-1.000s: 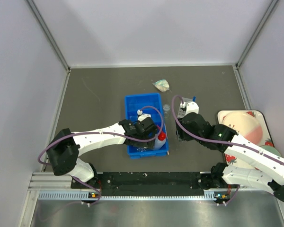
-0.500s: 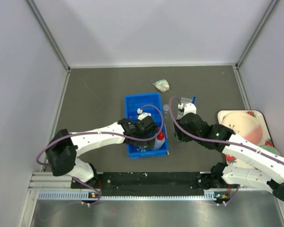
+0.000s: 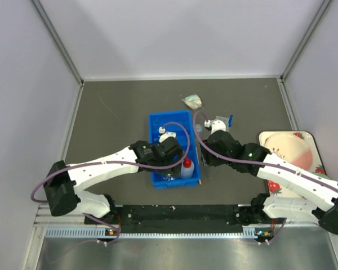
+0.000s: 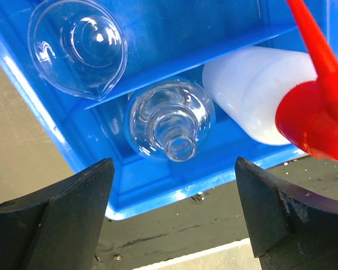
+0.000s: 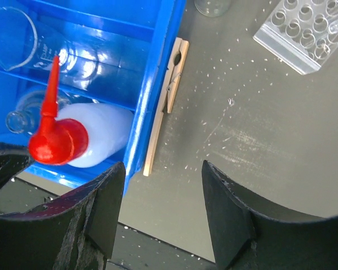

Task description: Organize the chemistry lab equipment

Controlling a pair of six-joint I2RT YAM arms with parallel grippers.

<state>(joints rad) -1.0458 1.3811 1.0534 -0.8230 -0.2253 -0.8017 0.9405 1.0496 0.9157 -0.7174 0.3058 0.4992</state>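
Note:
The blue bin point(image 3: 158, 125) holds a clear beaker point(image 4: 78, 45), a clear flask point(image 4: 172, 121) and the white squeeze bottle point(image 4: 250, 90) with its red nozzle point(image 4: 318, 121). My left gripper point(image 4: 174, 219) is open and empty above the bin's near edge; it also shows in the top view point(image 3: 172, 160). The wooden clamp point(image 5: 166, 98) lies on the table against the bin's right wall. My right gripper point(image 5: 163, 219) is open and empty just above and beside the clamp; it also shows in the top view point(image 3: 206, 157). The clear tube rack point(image 5: 304, 34) lies further off.
A small clear glass point(image 5: 213, 5) stands near the rack. A blue-capped tube point(image 3: 231, 119) lies by the rack and a clear crumpled bag point(image 3: 191, 100) lies behind the bin. The strawberry tray point(image 3: 310, 138) sits at the right edge. Grey walls enclose the table.
My right arm has moved left toward the bin's right wall and the clamp. My left arm has risen over the bin. Both grippers stay empty.

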